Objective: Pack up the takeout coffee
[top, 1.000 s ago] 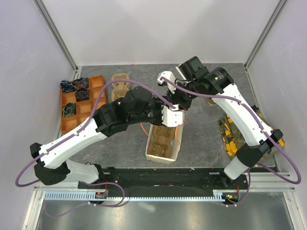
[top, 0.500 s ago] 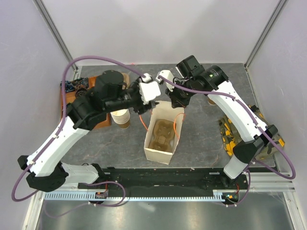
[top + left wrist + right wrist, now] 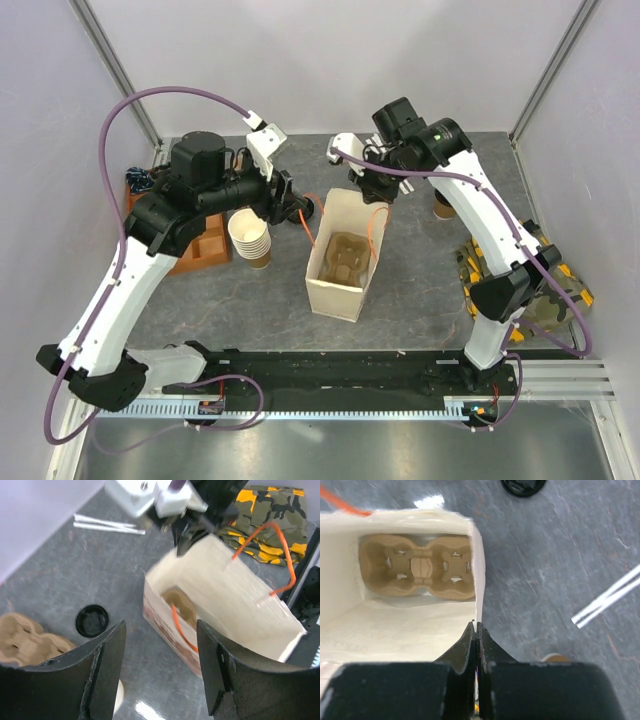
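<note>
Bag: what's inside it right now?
A brown pulp cup carrier sits deep in the bag, its visible sockets empty, with no cup in them. Whatever is under the carrier is covered.

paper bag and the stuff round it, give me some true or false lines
1. The paper bag has a brown cup carrier inside. True.
2. The right pincer is wide open above the bag. False: it is shut on the bag's rim.
3. The left pincer grips a cup. False: it is open and empty.
4. A stack of lidless cups stands left of the bag in the top view. True.
5. The black lid lies inside the bag. False: it lies on the table outside.
</note>
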Controlling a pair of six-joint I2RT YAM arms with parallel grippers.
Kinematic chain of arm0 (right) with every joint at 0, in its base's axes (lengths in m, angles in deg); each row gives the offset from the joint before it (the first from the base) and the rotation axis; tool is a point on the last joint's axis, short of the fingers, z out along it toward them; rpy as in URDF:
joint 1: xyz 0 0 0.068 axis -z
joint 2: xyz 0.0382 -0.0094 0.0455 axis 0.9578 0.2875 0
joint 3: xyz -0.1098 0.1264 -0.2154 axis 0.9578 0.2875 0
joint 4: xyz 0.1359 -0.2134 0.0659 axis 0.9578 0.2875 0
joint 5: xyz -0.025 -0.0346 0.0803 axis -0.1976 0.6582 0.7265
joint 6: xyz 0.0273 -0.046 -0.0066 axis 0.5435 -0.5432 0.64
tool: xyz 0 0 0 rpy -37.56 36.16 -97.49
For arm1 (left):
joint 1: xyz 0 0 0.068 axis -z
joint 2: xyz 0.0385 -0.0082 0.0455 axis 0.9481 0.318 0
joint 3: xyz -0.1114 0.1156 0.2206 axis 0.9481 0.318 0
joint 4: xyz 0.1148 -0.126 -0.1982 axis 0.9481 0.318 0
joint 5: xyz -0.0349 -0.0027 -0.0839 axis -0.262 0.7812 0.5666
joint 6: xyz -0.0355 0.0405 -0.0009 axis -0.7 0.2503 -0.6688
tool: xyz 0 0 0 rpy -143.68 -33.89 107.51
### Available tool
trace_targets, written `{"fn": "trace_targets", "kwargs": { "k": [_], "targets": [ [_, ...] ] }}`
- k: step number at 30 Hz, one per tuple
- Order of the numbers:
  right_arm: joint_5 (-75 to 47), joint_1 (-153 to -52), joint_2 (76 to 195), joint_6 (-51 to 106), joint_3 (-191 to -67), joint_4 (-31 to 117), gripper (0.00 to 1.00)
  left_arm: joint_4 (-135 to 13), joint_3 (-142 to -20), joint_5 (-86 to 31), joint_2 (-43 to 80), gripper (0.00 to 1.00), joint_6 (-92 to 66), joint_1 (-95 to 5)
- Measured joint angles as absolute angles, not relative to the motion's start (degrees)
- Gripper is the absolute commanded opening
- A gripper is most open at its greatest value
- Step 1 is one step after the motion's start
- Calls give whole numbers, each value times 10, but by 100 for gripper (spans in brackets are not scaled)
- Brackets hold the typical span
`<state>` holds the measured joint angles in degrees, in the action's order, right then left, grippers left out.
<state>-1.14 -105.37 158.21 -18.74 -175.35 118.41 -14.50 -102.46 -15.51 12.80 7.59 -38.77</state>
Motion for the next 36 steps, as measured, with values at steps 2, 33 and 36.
{"fn": "trace_targets", "kwargs": {
  "k": [2,33,36],
  "targets": [
    [-17,-1044,1582,-199,-1753,1188,0,-145,-1014,-146,133,66,59,-400],
    [-54,-948,1657,-341,-1837,1195,11,-278,-835,80,108,81,-43,-492],
    [-57,-949,1657,-339,-1837,1192,31,-282,-835,81,108,81,-43,-492]
  ]
}}
